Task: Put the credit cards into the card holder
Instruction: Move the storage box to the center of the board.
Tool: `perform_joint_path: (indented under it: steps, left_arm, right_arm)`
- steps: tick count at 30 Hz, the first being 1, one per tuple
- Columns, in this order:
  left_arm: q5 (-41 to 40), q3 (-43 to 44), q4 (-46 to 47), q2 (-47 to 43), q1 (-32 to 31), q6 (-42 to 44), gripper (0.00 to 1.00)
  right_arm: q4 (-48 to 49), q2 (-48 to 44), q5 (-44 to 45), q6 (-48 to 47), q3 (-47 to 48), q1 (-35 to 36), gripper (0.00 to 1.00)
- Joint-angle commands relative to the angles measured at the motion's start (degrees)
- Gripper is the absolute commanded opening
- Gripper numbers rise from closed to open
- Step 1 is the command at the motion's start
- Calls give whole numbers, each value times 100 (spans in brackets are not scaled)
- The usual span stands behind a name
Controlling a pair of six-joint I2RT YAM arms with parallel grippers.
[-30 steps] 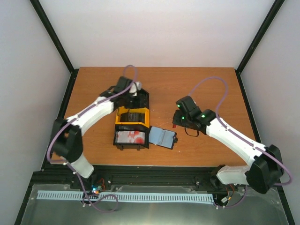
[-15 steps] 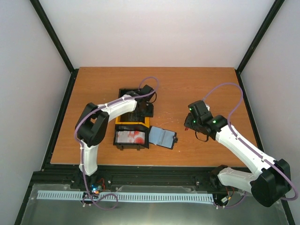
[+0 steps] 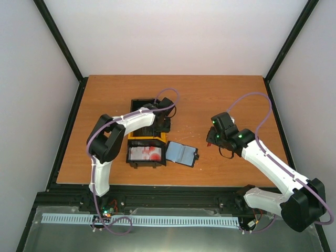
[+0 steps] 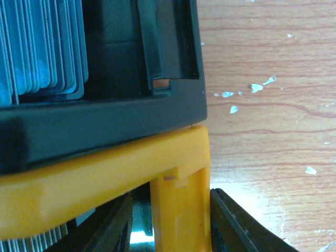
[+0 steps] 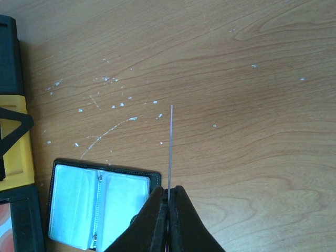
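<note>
Flecked wood table (image 3: 220, 92), white walls (image 3: 178, 37), blk frame (image 3: 291, 39)

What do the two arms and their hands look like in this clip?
Both the left arm and the right arm have white links joined by bulky black joints, each trailed by a loose purple cable. Green lights glow on the right arm's black wrist. The left hand and right hand each have two black tapered fingers.
</note>
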Motion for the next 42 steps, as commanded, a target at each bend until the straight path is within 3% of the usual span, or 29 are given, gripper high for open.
perform_joint_path:
  steps: [1,14,23,29,33,37,42]
  left_arm:
    - [-396,-380,-68,-384,198,252,41]
    - [127,-1665,734,-1565,470,1014,42]
    - [1924,-1764,1185,-2659,367,914,58]
    - [3049,-2134,1843,-3103,-47,994,59]
    - [3930,-2494,2271,-2825,-124,877,53]
    - [3945,-2518,2233,-2357,-304,944,47]
    - [3039,-2453,1849,-1997,-488,822,47]
  right_arm:
    - [259,30,-192,-135,-55,-47,3]
    - [1748,170,-1857,-392,-616,-47,3]
    - [2284,31,-2262,-376,-1223,-52,3]
    - [2640,338,-2957,-498,-1416,-38,3]
    - [2744,727,-3051,-282,-1417,15,3]
    - [2795,1029,-3019,-132,-1452,119,3]
    - [2805,1292,-2899,-35,-1406,277,3]
